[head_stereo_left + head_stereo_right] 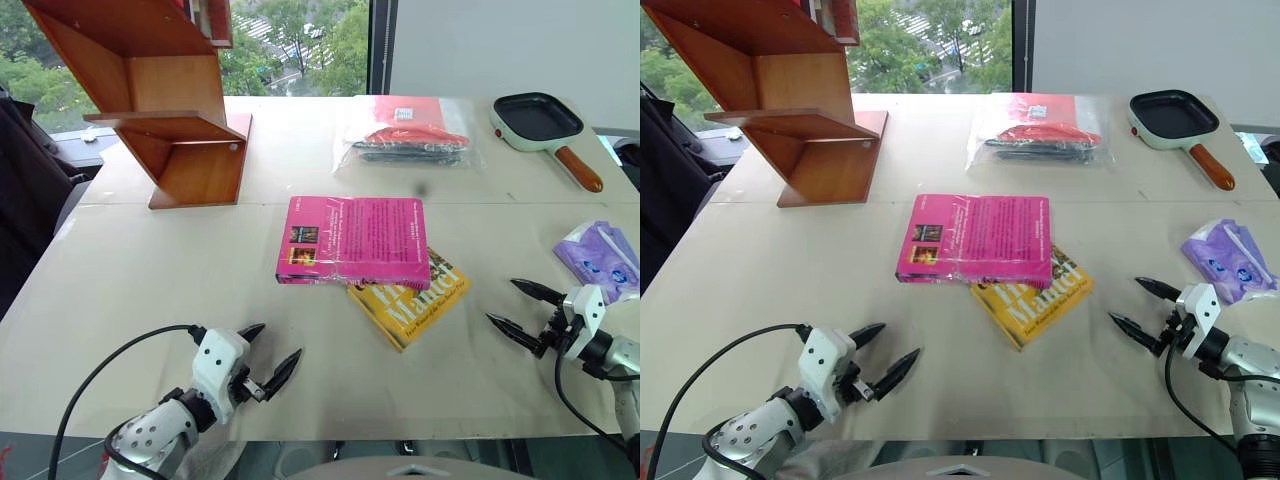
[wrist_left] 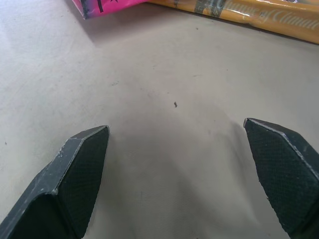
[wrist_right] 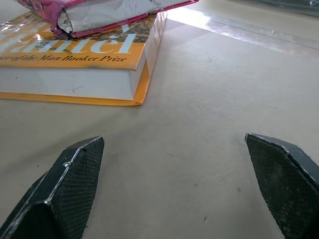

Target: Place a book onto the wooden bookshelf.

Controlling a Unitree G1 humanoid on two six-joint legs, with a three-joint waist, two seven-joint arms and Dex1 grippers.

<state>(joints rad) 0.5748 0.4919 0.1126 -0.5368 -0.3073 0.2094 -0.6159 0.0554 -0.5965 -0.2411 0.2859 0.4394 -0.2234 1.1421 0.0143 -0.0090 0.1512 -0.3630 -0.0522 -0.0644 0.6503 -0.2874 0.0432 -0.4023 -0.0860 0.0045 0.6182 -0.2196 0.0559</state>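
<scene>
The worktop [image 1: 180, 290] spreads pale and wide under both my arms. Far ahead of my left tool [image 1: 268, 362], at the back corner, stands the wooden bookshelf [image 1: 165, 95], its reddish boards slanting in a zigzag. Between my two tools and a little beyond them lies the book [image 1: 352, 240], magenta-pink and flat on its cover, resting partly on top of a yellow book [image 1: 412, 300] that pokes out toward my right tool [image 1: 518, 309]. Past the books, a red packet in a clear bag [image 1: 405, 133] sits near the far edge, and beside it, ahead of my right tool, a small black frying pan [image 1: 543, 122] with a wooden handle. A crumpled purple wrapper [image 1: 600, 255] lies just beyond my right tool. Both tools hover low over bare worktop, fingers spread wide, gripping nothing.
</scene>
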